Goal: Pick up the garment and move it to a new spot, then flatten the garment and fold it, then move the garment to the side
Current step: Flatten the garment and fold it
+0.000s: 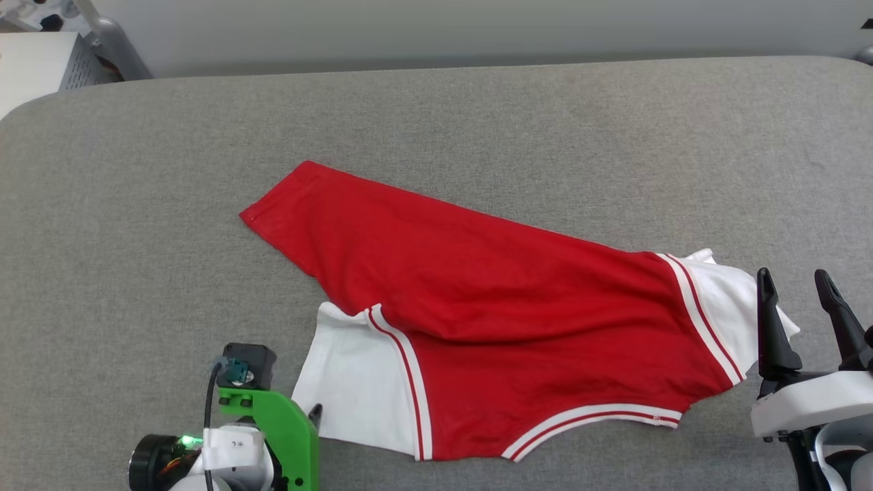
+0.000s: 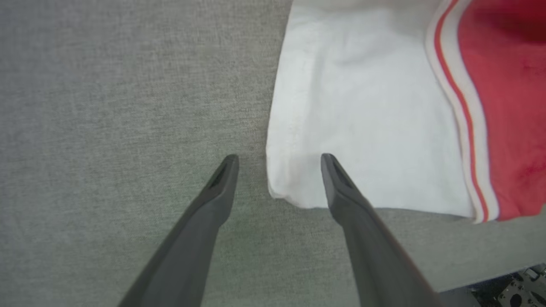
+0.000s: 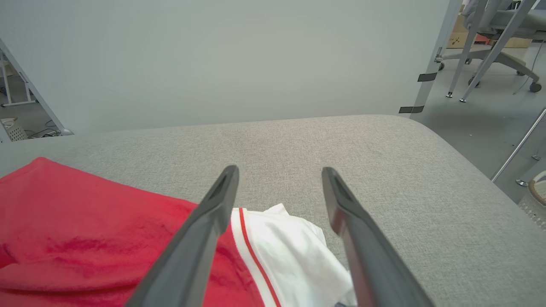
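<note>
A red sports jersey with white short sleeves and red-and-white striped trim (image 1: 518, 320) lies spread on a grey fabric-covered tabletop with rounded corners (image 1: 477, 116). It sits in the middle of the tabletop's width and closer to the near edge than the far one. The body runs on a slant, with one hem corner (image 1: 273, 204) pointing toward the far left corner. The striped neckline band (image 1: 593, 416) curves close to the near edge. The red cloth is mostly flat, with soft folds across the middle. The left white sleeve (image 1: 348, 382) lies smooth toward the near left corner, and the right white sleeve (image 1: 730, 300) is bunched toward the right edge. The left gripper (image 2: 279, 160), carried on a bright green bracket (image 1: 279, 423), stands with its two dark fingers spread wide at the left sleeve's outer corner. In the left wrist view one finger is over the white cloth and the other over bare grey fabric; whether they touch cannot be told. The right gripper (image 1: 793, 276) is likewise spread wide and holds nothing. It stands just beside the bunched right sleeve, and in the head view one finger crosses the sleeve's edge. Behind the far edge rises a plain pale wall (image 3: 213, 55), and a white perforated box (image 1: 41, 65) stands beyond the far left corner.
</note>
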